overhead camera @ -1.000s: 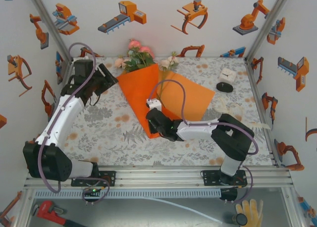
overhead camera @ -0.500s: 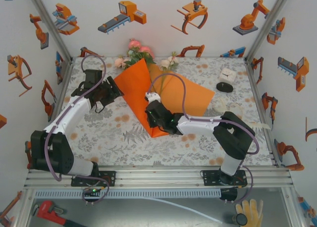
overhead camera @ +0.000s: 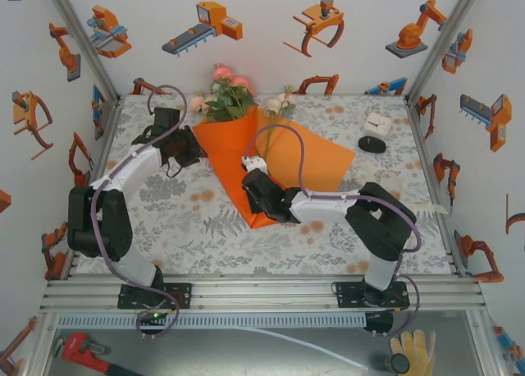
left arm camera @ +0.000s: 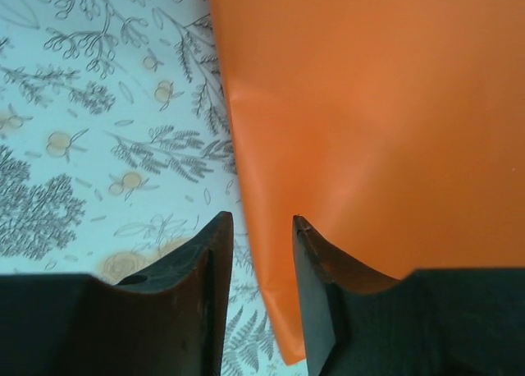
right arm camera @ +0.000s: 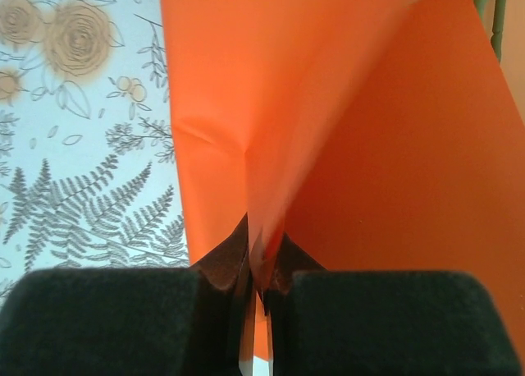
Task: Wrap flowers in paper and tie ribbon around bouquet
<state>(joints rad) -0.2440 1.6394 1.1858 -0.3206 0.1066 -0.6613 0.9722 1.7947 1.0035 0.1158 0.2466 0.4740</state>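
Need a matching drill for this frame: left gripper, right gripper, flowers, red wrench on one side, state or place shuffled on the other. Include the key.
1. left gripper
2. right gripper
3. flowers
4. red wrench

A. shut on a fold of the paper
B. far edge of the table, blooms past the paper's top
C. off the table, beyond its near left corner
D. jaws apart, paper edge between them

Pairs: 1-D, 2-A, 3-B, 4-C

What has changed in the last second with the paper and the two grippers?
The left gripper slid rightward to the left edge of the orange paper, now between its open jaws. The paper's left flap rose, then dropped back. The right gripper stays pinched on its lower fold; the flowers stayed put.
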